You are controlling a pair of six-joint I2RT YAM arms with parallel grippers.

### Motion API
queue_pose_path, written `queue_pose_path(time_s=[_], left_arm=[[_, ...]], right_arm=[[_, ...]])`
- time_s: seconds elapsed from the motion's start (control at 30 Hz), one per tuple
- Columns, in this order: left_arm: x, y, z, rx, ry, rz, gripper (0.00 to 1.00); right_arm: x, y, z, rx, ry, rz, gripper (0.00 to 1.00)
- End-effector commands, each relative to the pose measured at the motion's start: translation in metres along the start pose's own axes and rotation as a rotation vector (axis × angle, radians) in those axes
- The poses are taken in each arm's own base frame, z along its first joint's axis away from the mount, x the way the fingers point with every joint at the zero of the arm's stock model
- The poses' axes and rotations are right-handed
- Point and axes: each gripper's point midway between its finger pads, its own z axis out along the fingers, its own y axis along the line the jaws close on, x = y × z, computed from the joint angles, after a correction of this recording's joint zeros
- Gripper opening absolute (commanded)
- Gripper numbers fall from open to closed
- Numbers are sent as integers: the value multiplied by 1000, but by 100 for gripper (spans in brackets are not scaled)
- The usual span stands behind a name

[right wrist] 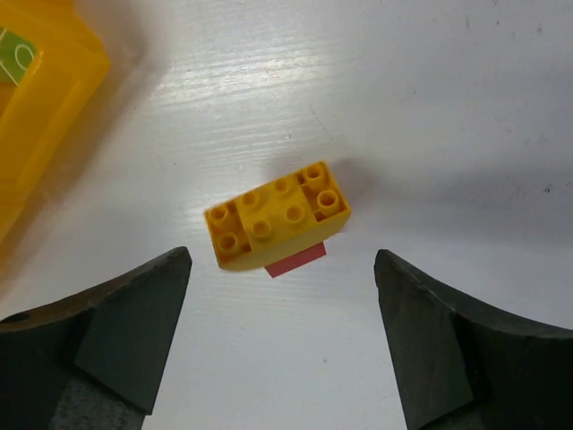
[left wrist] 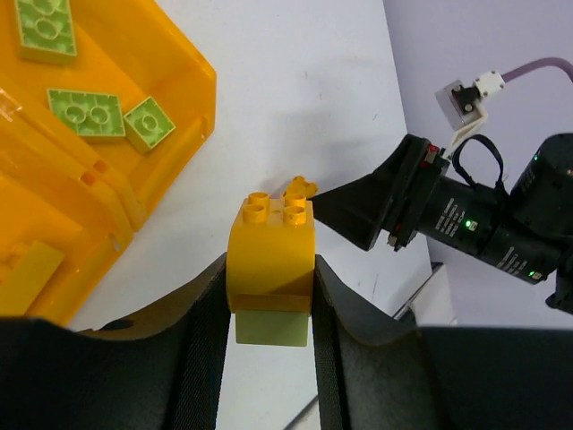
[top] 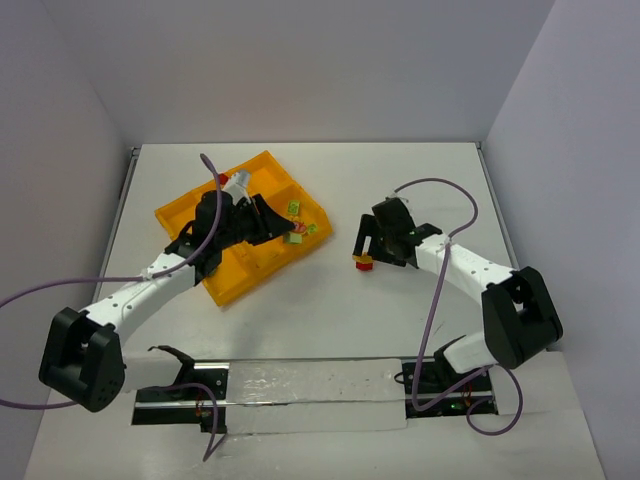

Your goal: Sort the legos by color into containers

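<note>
Left pincer (left wrist: 269,265) pinching yellow brick (left wrist: 270,240), studs outward; right pincer (right wrist: 282,258) spread over studs-up yellow-red clump (right wrist: 273,219).

Prob a robotics lab: white table (top: 400,180) boxed by plain grey walls (top: 300,70) (robot arms (top: 140,288) bolted on)

brick stack (right wrist: 273,215) on the table (right wrist: 430,81) between the spread tips of the right pincer (right wrist: 282,260), tray (right wrist: 40,90) beyond to its left, second stack (left wrist: 270,251) clamped in the left pincer (left wrist: 269,282), three flat bricks (left wrist: 85,112) in a tray compartment ahead to its left, right pincer ahead to its right
</note>
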Motion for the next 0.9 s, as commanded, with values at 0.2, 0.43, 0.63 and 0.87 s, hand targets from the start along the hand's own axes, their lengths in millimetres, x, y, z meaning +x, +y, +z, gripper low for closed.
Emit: queue_pose_path(time_s=[0.2,0.43,0.63,0.87], left_arm=[[-47,-61,-7,159,-20,-80,0],[-45,-82,-5,288,26,-151,0],[-51,-91,-9,322,9,-139,0],[-48,-97,-10,360,29,-145,0]], right_arm=[[-68,114,-132,-670,-287,-71,83],[-55,169,-201,-1135,-286,-165,84],[-55,181,-188,-1143,-229,-148,86],[-47,199,-192,-1304,-154,-142,86]])
